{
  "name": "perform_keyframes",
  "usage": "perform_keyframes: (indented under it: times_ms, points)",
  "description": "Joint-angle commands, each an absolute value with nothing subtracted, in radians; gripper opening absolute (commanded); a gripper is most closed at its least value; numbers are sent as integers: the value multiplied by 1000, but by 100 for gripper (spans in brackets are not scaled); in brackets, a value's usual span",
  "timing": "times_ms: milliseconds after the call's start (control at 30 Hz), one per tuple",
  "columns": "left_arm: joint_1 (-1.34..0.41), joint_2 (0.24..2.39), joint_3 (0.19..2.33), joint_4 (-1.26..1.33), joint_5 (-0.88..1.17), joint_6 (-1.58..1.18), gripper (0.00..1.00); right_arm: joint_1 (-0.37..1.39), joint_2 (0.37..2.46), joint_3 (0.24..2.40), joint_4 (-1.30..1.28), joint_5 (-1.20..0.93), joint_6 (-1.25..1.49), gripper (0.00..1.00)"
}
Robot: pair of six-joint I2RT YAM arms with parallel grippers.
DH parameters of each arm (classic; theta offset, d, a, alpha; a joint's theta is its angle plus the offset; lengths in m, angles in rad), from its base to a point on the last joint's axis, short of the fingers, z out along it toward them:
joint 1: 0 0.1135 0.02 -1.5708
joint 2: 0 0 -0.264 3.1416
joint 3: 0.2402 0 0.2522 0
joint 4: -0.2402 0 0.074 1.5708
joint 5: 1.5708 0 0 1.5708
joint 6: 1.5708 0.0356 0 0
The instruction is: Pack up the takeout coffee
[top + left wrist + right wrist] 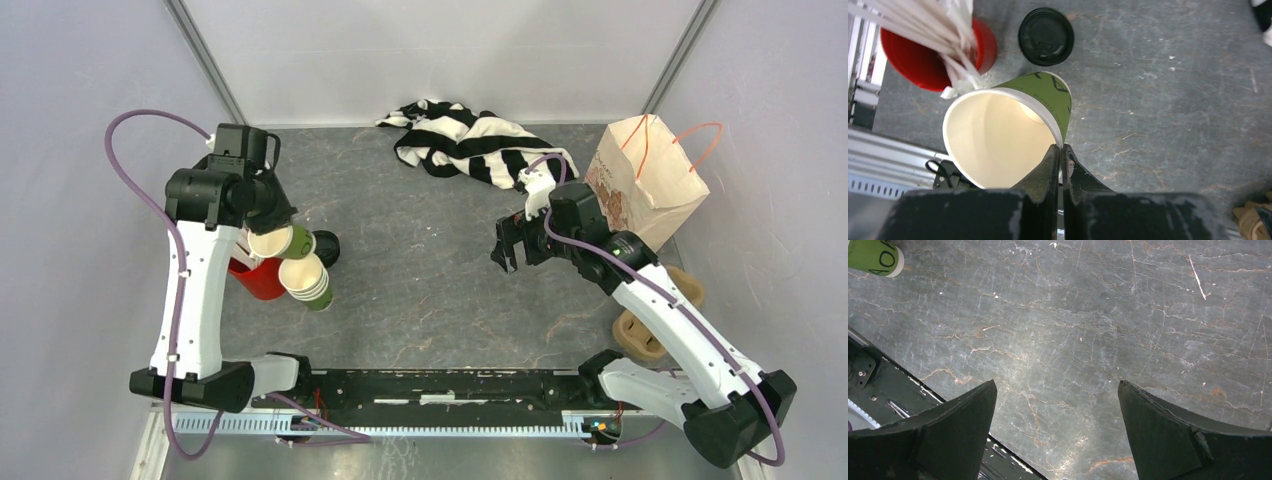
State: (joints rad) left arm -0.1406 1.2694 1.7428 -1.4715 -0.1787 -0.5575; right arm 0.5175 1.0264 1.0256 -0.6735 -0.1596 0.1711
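Small green paper cup with a cream inside [1047, 96], no lid on it, held tipped over at the left of the grey stone-patterned table [430, 290]. Long axis runs near level: the open mouth faces the left wrist camera and the base points toward the round black plastic lid [1045, 36], which lies flat just beyond it.

Left gripper [1062, 156]: jaws clamped on the cup's rim wall, one finger inside and one outside.

Close around the cup:
- red cup of white sticks [923, 65]
- tilted stack of lidless green cups [310, 283]

Right gripper [1057, 386]: jaws wide apart over bare table, holding nothing.

Brown paper bag with orange handles [645, 180] stands far right, well apart. Black-and-white striped cloth [465, 140] lies at the back.
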Motion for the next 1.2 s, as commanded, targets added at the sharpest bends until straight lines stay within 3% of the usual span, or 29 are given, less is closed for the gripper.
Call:
perform_keyframes:
  times_ms: [0, 133, 233, 433, 667, 833, 1167]
  points:
    - [-137, 1263, 1845, -1460, -63, -424, 2, 523, 1046, 1040, -632, -187, 187, 98]
    - [-137, 1223, 1868, -1364, 97, -351, 2, 523, 1058, 1064, -643, -180, 185, 98]
    - [-187, 1196, 1767, -1216, 164, -408, 2, 523, 1052, 1096, -660, -153, 185, 98]
    - [-577, 1361, 1625, -1046, -156, -565, 2, 522, 997, 1169, -700, -11, 163, 98]
    - [-904, 1809, 1839, -1066, -411, -509, 2, 523, 870, 1202, -703, 267, 164, 98]
    - [-995, 2001, 1987, -1067, -362, -381, 2, 522, 744, 1160, -599, 409, 173, 98]
    - [-1094, 2124, 2093, -1011, -214, -163, 2, 523, 635, 1126, -503, 625, 105, 98]
